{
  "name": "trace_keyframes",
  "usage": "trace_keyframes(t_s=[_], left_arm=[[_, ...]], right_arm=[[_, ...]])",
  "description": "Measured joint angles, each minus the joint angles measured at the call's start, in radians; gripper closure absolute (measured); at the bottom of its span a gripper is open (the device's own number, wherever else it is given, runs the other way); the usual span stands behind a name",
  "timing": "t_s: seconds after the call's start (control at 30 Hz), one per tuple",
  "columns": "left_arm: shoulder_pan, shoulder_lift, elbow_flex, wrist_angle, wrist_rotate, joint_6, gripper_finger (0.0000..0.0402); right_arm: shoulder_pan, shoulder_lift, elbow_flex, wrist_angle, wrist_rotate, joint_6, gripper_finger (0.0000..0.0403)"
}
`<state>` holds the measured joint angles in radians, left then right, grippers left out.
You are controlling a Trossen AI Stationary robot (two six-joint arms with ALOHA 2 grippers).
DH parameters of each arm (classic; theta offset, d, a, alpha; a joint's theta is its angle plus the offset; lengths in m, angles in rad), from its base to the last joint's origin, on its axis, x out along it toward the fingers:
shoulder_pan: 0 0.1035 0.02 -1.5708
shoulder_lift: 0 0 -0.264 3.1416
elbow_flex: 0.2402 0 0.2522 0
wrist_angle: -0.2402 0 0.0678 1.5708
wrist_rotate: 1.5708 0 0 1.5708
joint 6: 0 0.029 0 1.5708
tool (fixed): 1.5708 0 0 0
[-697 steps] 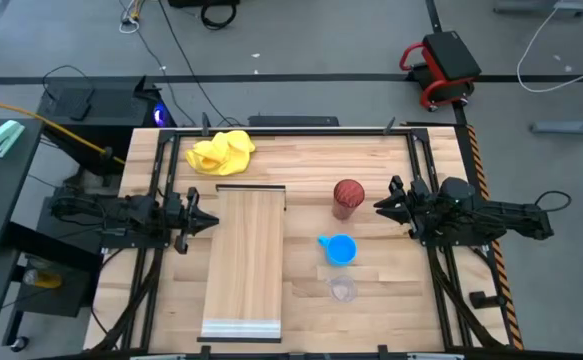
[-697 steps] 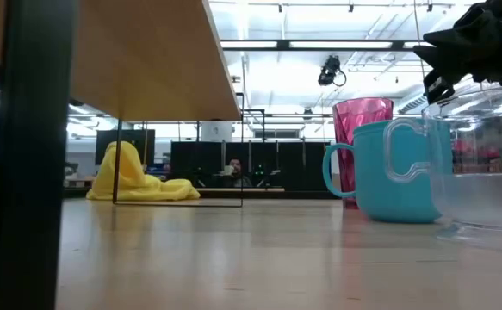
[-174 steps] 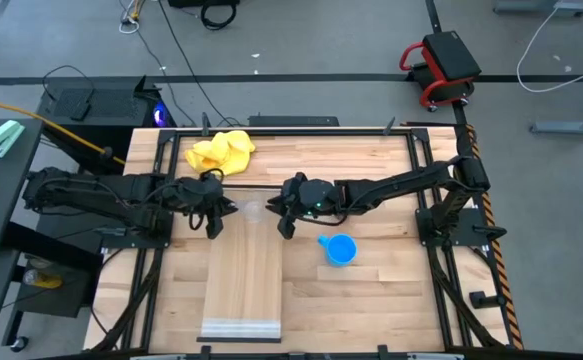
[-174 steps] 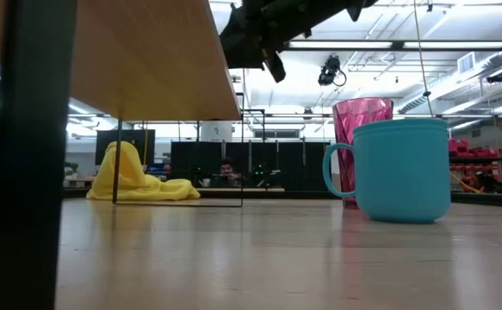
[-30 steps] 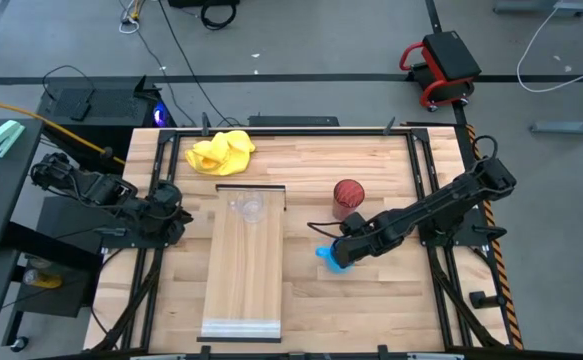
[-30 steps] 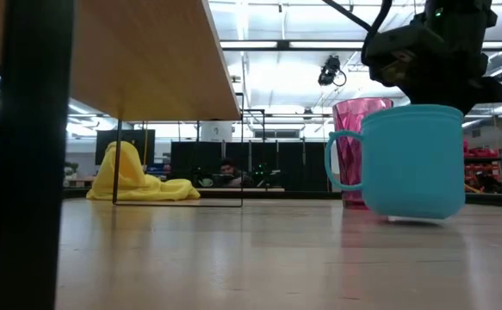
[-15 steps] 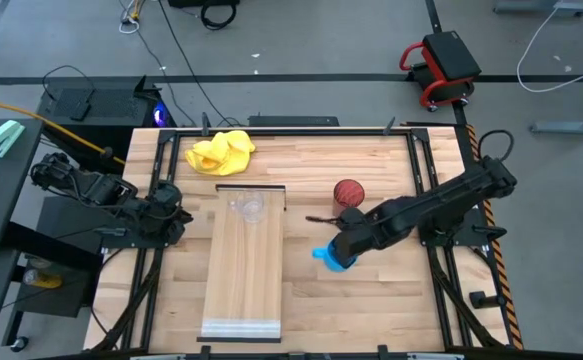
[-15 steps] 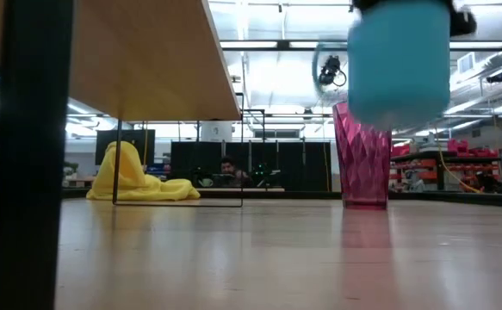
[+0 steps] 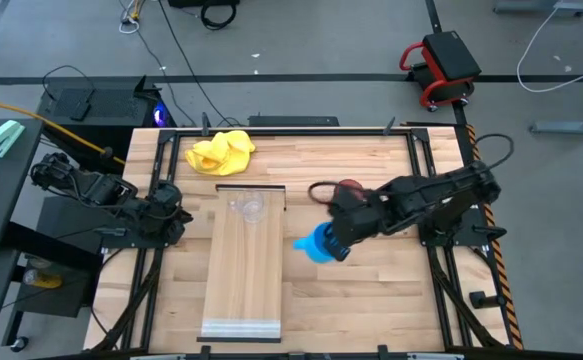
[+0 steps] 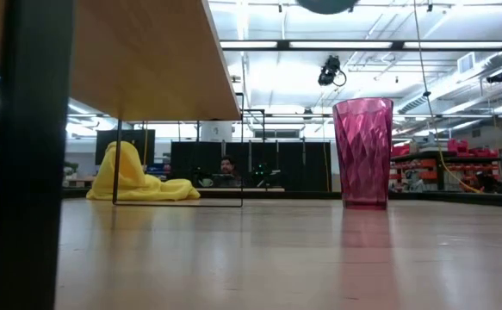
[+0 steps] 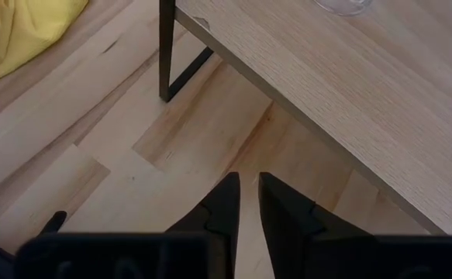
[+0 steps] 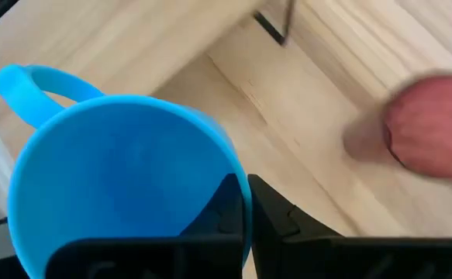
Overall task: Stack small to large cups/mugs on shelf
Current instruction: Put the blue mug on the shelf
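Observation:
The bright blue mug [image 9: 314, 245] hangs above the table between the shelf [image 9: 245, 275] and the dark red ribbed cup [image 9: 350, 187]. My right gripper [image 9: 333, 243] is shut on it. The red cup stands on its base on the table [image 10: 363, 153]; my right arm partly covers it from above. The small clear cup [image 9: 248, 207] stands on the shelf's far end. My left gripper [image 11: 249, 203] is slightly open and empty, at the table's left edge beside the shelf [image 9: 174, 212]. My right gripper pinches the mug's rim wall [image 12: 243, 192], one finger [image 12: 224, 203] inside the mug and one [image 12: 276, 218] outside. The hold is on the side away from the handle [image 12: 30, 85]. The fingers come from the table's right, slanting down. The mug is lifted clear, mouth up; only its bottom [image 10: 324, 4] shows in the low view.
A yellow cloth [image 9: 221, 152] lies at the table's far left. The shelf stands raised on thin dark legs [image 11: 166, 50]. Bare tabletop [image 9: 371, 290] lies near the front right.
My right gripper has lifted the blue mug off the table, up almost out of the low view. It has carried the mug toward the table's left, nearer the shelf. The red cup has stayed in place, but the clear cup has moved from the table onto the shelf.

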<state>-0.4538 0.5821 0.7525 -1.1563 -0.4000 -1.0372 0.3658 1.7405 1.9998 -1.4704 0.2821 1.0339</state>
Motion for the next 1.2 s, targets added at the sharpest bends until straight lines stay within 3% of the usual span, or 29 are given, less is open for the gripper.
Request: trace_keyframes(t_s=[0.1,0.33,0.5,0.73,0.97,1.2], left_arm=[[0.000,0.000,0.000,0.025,0.002,-0.001,0.0338],[0.000,-0.042,0.000,0.257,0.038,0.138,0.0328],[-0.007,-0.068,0.000,0.312,0.044,0.224,0.0334],[-0.096,-0.019,0.000,0.545,0.026,0.397,0.0333],[-0.215,0.131,0.000,0.637,-0.108,0.457,0.0348],[-0.328,0.255,0.000,0.723,-0.309,0.500,0.0361]], right_arm=[[-0.019,0.099,0.110,-0.002,-0.009,-0.088,0.0398],[-0.063,0.280,0.342,-0.003,-0.041,-0.226,0.0398],[-0.095,0.322,0.347,0.042,-0.063,-0.245,0.0398],[-0.109,0.345,0.347,0.136,-0.067,-0.260,0.0398],[-0.128,0.347,0.347,0.173,-0.066,-0.254,0.0398],[-0.147,0.347,0.347,0.180,-0.068,-0.248,0.0398]])
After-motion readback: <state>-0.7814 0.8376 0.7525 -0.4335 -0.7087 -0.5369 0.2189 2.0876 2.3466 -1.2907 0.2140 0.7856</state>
